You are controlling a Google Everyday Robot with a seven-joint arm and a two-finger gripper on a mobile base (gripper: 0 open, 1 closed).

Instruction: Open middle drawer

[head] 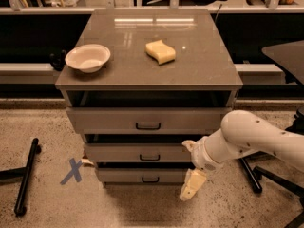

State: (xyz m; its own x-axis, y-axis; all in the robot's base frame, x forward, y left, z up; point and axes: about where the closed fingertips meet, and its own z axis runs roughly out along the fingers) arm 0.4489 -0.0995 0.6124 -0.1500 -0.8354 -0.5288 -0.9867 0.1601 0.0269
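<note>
The middle drawer (118, 153) is the second of three in the grey cabinet, below the worktop (204, 75). Expect a rigid, fairly light box on slides, with low resistance. Take hold at the small black pull handle (150, 157), centre of the front. The end effector (192, 185) hangs at 4 o'clock from that handle; it is spread wide open. No labels are legible. A blue X (72, 170) marks the floor.

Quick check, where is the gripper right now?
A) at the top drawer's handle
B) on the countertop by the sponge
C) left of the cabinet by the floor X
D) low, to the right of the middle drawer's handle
D: the gripper hangs below and right of the handle on the middle drawer.
</note>
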